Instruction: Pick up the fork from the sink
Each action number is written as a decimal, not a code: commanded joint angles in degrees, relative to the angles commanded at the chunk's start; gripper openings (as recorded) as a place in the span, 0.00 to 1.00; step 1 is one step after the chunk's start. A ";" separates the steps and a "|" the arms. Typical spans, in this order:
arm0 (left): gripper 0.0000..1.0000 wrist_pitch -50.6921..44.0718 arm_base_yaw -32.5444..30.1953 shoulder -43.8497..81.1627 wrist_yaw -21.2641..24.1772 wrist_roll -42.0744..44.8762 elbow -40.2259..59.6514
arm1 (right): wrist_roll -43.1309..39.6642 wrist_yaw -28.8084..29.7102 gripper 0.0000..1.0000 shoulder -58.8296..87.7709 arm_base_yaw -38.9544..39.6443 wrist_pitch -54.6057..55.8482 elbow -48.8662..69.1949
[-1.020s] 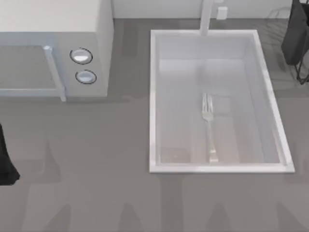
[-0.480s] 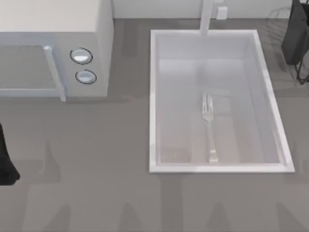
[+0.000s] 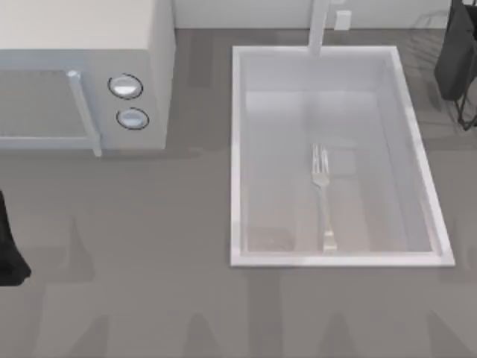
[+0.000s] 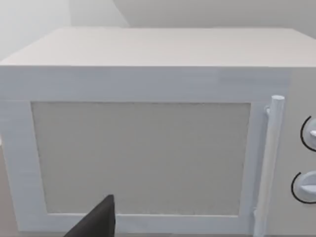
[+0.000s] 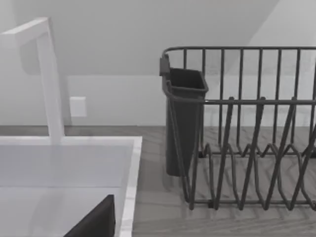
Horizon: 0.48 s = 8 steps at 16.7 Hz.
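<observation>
Grey countertop, white wall behind. One sink (image 3: pixel 237 149), one fork (image 3: pixel 322 195), one microwave (image 3: pixel 153 74) with two knobs, one dish rack (image 5: pixel 247 128) at the counter's far right corner. Fork lies flat on the sink floor, toward its near edge and roughly centred side to side, tines pointing at the faucet (image 3: pixel 319 26). I judge it light, stiff, slick metal; best pinched across the narrow handle near mid-length. Left arm (image 3: pixel 9 246) parked at the counter's left edge, right arm parked too. Whether either pincer is open, I cannot tell.
</observation>
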 joint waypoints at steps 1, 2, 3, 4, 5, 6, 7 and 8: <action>1.00 0.00 0.00 0.00 0.00 0.00 0.00 | 0.20 -0.01 1.00 0.55 0.10 -0.40 0.43; 1.00 0.00 0.00 0.00 0.00 0.00 0.00 | 0.61 -0.03 1.00 1.69 0.31 -1.20 1.33; 1.00 0.00 0.00 0.00 0.00 0.00 0.00 | 1.21 -0.06 1.00 3.40 0.62 -2.39 2.72; 1.00 0.00 0.00 0.00 0.00 0.00 0.00 | 1.98 -0.09 1.00 5.67 1.02 -3.91 4.58; 1.00 0.00 0.00 0.00 0.00 0.00 0.00 | 2.91 -0.13 1.00 8.46 1.51 -5.71 6.91; 1.00 0.00 0.00 0.00 0.00 0.00 0.00 | 3.96 -0.18 1.00 11.79 2.09 -7.79 9.75; 1.00 0.00 0.00 0.00 0.00 0.00 0.00 | 5.11 -0.22 1.00 15.59 2.74 -10.12 13.03; 1.00 0.00 0.00 0.00 0.00 0.00 0.00 | 6.32 -0.27 1.00 19.77 3.46 -12.65 16.69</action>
